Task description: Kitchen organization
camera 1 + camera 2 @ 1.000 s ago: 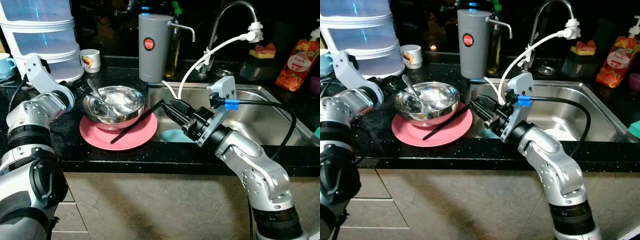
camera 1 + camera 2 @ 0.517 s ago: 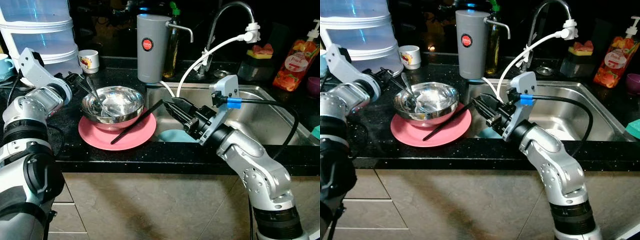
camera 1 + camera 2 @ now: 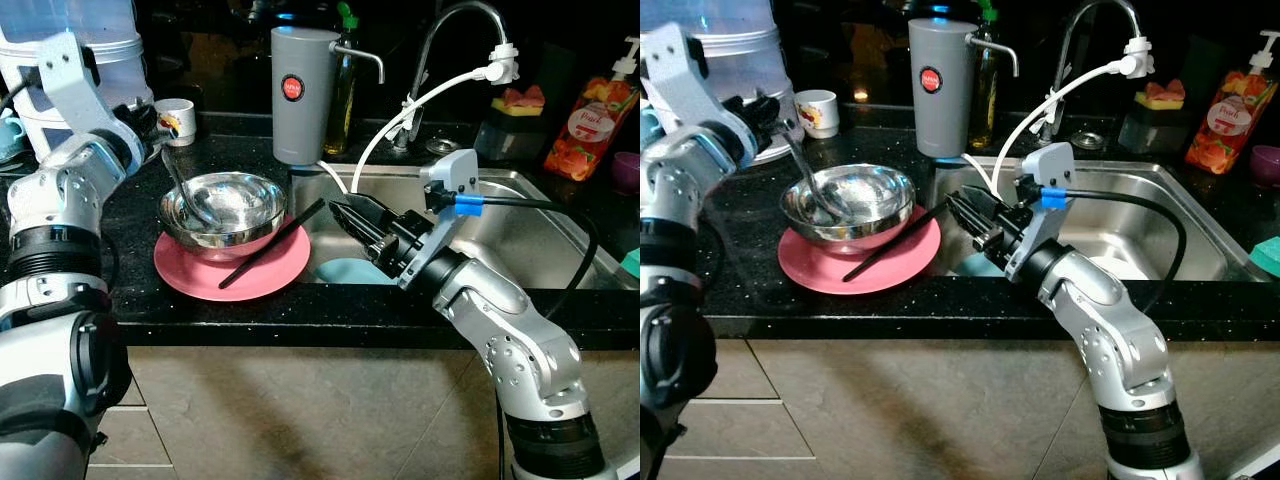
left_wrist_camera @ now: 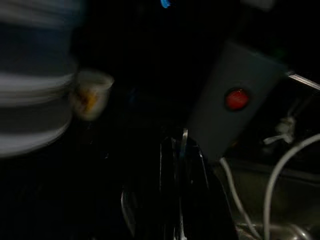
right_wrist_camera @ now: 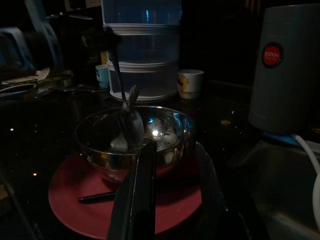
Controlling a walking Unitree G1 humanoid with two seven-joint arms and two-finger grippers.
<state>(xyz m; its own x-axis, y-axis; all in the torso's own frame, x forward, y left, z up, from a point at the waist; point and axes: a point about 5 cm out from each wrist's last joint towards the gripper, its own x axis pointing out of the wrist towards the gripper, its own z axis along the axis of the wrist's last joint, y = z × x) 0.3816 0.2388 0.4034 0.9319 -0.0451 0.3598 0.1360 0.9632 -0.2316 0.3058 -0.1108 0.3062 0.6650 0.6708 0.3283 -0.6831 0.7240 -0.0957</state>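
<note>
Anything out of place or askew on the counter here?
One thing: a black chopstick lies slanted across the pink plate, its upper end past the rim toward the sink. The steel bowl sits upright on the plate; no spill visible.

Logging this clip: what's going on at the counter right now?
The left gripper is shut on a metal spoon, lifting it by the handle, its end down in the steel bowl on the pink plate. A black chopstick leans on the plate. The right gripper hovers open over the sink's left edge, pointing at the bowl.
</note>
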